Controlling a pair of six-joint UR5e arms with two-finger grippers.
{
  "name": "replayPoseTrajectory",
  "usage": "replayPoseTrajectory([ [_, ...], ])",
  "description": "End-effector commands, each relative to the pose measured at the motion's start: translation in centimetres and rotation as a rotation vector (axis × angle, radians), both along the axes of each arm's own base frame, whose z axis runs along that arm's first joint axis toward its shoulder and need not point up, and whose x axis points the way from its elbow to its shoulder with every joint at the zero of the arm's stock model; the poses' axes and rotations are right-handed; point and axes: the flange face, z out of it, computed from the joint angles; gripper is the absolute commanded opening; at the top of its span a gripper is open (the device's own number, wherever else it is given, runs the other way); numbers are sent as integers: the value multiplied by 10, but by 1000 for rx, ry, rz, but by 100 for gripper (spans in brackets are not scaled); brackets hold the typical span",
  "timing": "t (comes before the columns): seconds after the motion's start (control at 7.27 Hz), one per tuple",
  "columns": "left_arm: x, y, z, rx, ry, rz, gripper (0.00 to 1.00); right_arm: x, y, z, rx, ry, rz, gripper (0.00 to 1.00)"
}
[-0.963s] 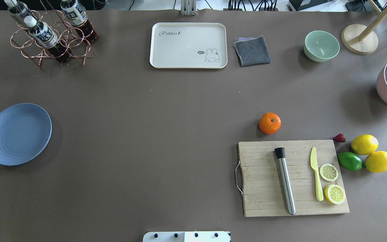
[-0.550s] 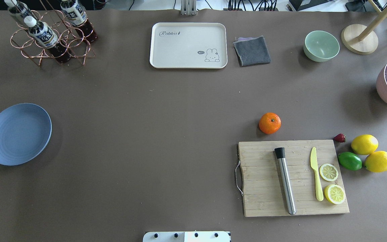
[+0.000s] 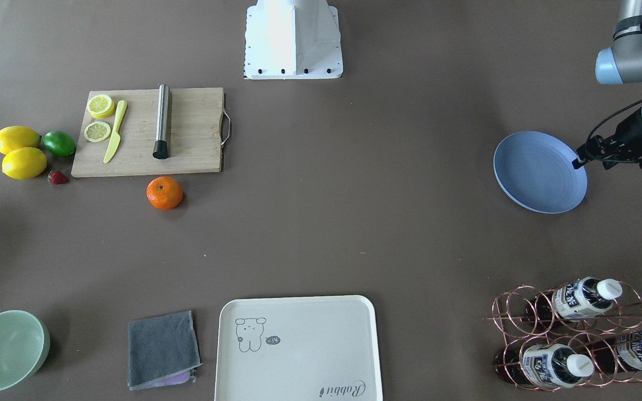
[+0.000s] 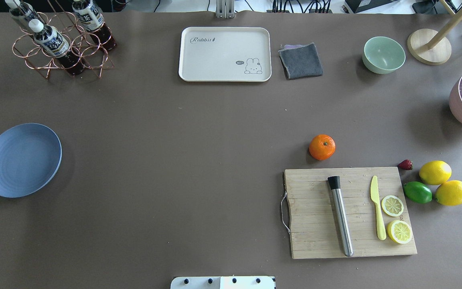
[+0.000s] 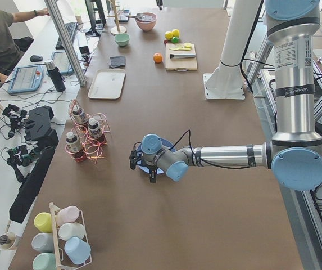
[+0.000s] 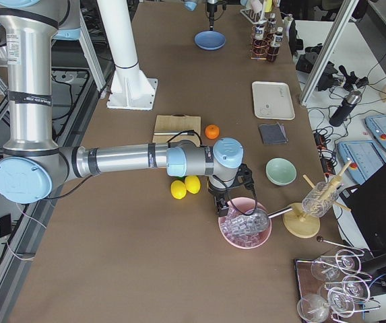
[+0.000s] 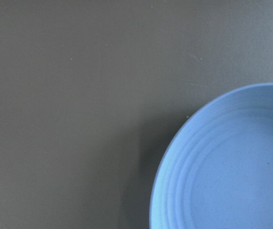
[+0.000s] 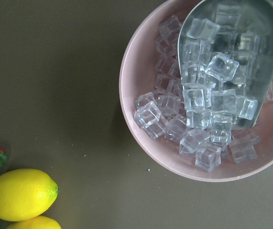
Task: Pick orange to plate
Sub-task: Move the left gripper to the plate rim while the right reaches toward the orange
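1. Orange: it sits free on the worktop toward the right end, just beyond the far edge of the cutting board and not touching it. It has bare surface on its other 3 sides, so in my judgement the jaws can come down around it without fouling anything.

2. Plate: it lies flat and bare at the left end of the worktop, well apart from the orange. It is ready to receive, but the carry will span most of the worktop.

3. Left gripper: it hangs over the plate's outer rim, at the left edge of the worktop. Its wrist view shows only plate and worktop, but the jaws are wide open. Nothing is seen in them.

4. Right gripper: it is held above the pink ice bowl near the right end, clear of the fruit. It shows only in the side view, and its jaws are open. It is the nearer arm to the orange and the likelier one for the pick.

5. Change from the overhead view 0.6 s ago: a black part of the left arm and its cable now show at the left edge beside the plate, where none showed. The orange, plate and board lie as they did. The pick is not yet begun.
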Motion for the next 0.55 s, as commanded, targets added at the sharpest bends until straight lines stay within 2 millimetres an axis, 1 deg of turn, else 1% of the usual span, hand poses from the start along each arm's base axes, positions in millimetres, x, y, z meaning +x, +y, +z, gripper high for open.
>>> replayPoseTrajectory([
  [0.0, 8, -1, 9, 5, -1, 11, 81, -1, 1, -1, 4, -1, -6, 100],
  [0.14, 10, -5, 16, 13, 5, 11, 73, -2, 1, -1, 3, -2, -7, 100],
  [0.28, 10, -7, 15, 10, 10, 9, 57, -2, 0, -3, 8, -3, -7, 100],
  [0.41, 11, -7, 13, -3, 18, -7, 11, -2, 0, -5, 12, -3, -7, 100],
])
